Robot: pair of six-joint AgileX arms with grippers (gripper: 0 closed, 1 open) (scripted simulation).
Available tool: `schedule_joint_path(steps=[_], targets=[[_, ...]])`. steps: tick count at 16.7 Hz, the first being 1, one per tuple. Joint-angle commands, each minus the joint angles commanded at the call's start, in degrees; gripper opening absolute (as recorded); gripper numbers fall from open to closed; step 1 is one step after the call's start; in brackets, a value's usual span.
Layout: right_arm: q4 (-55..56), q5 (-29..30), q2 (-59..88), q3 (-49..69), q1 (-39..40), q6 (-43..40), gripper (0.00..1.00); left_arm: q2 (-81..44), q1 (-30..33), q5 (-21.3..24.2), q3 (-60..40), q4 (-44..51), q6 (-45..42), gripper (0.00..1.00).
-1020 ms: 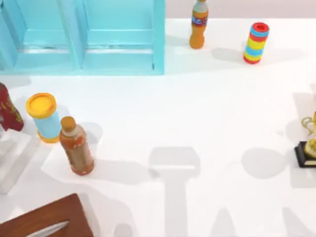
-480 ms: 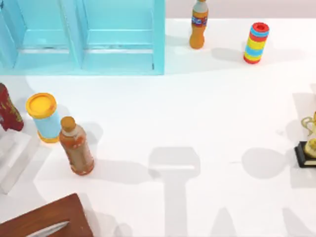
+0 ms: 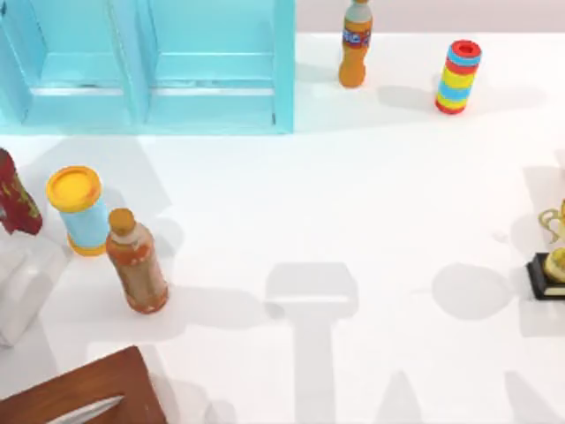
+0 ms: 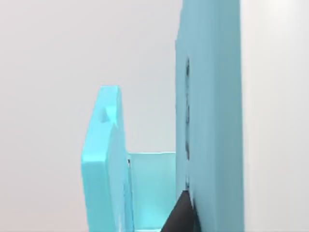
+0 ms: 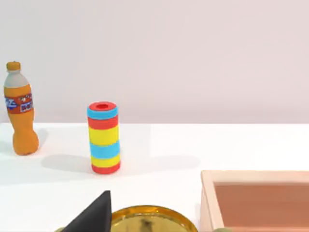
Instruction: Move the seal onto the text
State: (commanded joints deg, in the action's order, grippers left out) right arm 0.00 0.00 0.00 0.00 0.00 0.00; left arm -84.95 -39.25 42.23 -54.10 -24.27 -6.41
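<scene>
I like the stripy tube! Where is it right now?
The striped cylinder stands upright at the table's far right in the top view, right of the orange soda bottle.

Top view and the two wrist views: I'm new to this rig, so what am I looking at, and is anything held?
Two AgileX arms with two-finger grippers work at a white table. The top view looks straight down. It shows a light-blue shelf unit at the back left, and an orange bottle and a striped cylinder at the back. A yellow-lidded can and a brown bottle stand on the left, and a gold trophy at the right edge. Each wrist view rides on its arm. The left gripper faces the shelf unit; the right gripper faces the striped cylinder. I cannot tell whether either holds anything.
</scene>
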Motion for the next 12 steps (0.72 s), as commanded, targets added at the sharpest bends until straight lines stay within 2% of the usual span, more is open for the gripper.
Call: schedule_joint_path(steps=[8, 12], targets=[[0.0, 0.0, 0.0, 0.0, 0.0, 0.0, 1.00, 2.7, -0.9, 1.1, 2.2, 2.5, -0.3, 0.00], [0.0, 0.0, 0.0, 0.0, 0.0, 0.0, 1.00, 2.5, 4.5, -0.8, 1.6, 2.5, 4.3, 0.00]])
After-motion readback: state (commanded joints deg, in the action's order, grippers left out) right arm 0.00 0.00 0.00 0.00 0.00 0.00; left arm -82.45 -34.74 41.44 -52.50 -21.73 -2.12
